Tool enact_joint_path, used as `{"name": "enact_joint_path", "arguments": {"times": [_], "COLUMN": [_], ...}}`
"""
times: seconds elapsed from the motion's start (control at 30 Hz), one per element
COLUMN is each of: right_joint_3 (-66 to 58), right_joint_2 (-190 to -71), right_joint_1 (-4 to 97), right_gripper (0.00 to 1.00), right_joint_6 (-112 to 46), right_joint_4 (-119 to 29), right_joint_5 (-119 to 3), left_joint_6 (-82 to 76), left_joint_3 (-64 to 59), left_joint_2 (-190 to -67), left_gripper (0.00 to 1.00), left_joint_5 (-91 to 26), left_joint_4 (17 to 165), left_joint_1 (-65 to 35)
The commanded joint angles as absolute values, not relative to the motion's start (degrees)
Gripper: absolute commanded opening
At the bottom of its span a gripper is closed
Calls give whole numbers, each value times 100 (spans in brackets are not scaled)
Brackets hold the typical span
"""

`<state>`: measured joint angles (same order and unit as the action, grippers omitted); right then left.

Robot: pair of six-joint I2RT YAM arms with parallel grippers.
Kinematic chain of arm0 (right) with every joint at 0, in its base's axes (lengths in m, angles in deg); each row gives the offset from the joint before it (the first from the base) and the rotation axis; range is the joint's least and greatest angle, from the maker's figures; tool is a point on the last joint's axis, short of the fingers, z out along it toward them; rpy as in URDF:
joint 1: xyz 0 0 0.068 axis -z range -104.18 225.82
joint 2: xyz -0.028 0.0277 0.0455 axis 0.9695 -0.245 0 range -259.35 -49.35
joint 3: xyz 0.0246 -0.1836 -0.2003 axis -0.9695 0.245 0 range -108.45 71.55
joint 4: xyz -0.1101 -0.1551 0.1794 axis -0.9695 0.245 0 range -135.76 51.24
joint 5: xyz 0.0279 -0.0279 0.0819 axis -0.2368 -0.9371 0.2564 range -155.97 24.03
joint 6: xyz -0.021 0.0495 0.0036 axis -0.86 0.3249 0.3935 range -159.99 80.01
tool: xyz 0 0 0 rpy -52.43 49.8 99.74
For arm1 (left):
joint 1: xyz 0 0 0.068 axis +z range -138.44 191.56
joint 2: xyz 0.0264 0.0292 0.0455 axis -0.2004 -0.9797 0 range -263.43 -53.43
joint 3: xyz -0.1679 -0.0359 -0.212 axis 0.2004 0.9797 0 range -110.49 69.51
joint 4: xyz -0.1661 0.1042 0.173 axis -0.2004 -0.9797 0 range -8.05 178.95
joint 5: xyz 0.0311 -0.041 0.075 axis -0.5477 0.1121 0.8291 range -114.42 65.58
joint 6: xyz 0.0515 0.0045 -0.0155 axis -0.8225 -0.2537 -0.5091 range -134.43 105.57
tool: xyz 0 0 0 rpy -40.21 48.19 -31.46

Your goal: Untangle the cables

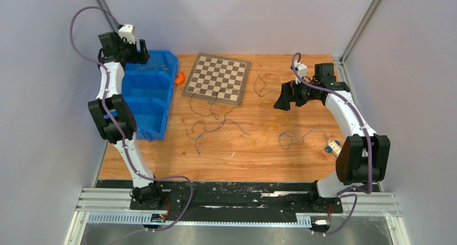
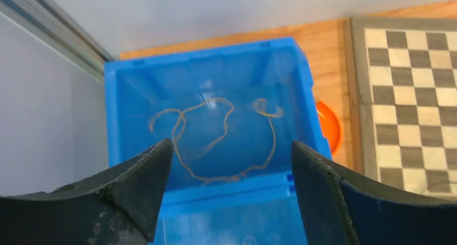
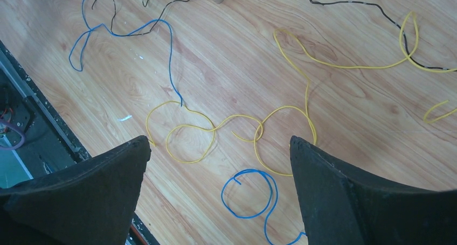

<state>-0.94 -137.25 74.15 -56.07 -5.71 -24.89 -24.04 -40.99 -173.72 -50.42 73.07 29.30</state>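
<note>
The cables lie spread loose on the wooden table: dark wires [image 1: 213, 111] near the middle, yellow ones [image 1: 264, 140] and a blue one [image 1: 291, 140] to the right. My left gripper [image 1: 141, 51] hangs open and empty over the blue bin [image 1: 171, 83]. In the left wrist view its jaws [image 2: 232, 144] frame a thin yellowish wire [image 2: 219, 178] lying in the bin's far compartment. My right gripper [image 1: 283, 100] is open and empty above the table. In its wrist view the gripper [image 3: 219, 140] frames yellow loops [image 3: 186, 161], a blue loop [image 3: 242, 217] and a dark wire [image 3: 350, 4].
A chessboard [image 1: 217, 78] lies at the back middle, with one dark wire crossing its front edge. An orange object [image 1: 179, 78] sits between it and the bin. A small white and blue object [image 1: 332, 146] lies by the right arm. Walls close in on three sides.
</note>
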Motion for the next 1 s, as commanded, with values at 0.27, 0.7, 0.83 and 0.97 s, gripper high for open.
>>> {"name": "enact_joint_path", "arguments": {"times": [0.27, 0.7, 0.83, 0.97], "right_joint_3": [-114, 64, 99, 40], "right_joint_2": [-12908, -12950, -13008, -13157], "right_joint_1": [7450, 7442, 7446, 7450], "right_gripper": [100, 100, 100, 100], "right_joint_6": [-5470, -5071, -5056, -5028], "right_joint_4": [-560, -558, -566, -564], "right_joint_5": [-2428, -2473, -2435, -2367], "left_joint_6": [-3579, -3569, -3814, -4510], "left_joint_3": [-4458, -1798, -2695, -3393], "left_joint_2": [-15581, -15211, -16178, -16997], "left_gripper": [100, 85, 84, 83], "left_joint_5": [-7444, -5507, -4628, -4352], "left_joint_4": [4243, 5270, 4893, 4670], "left_joint_1": [2677, -188, -237, -234]}}
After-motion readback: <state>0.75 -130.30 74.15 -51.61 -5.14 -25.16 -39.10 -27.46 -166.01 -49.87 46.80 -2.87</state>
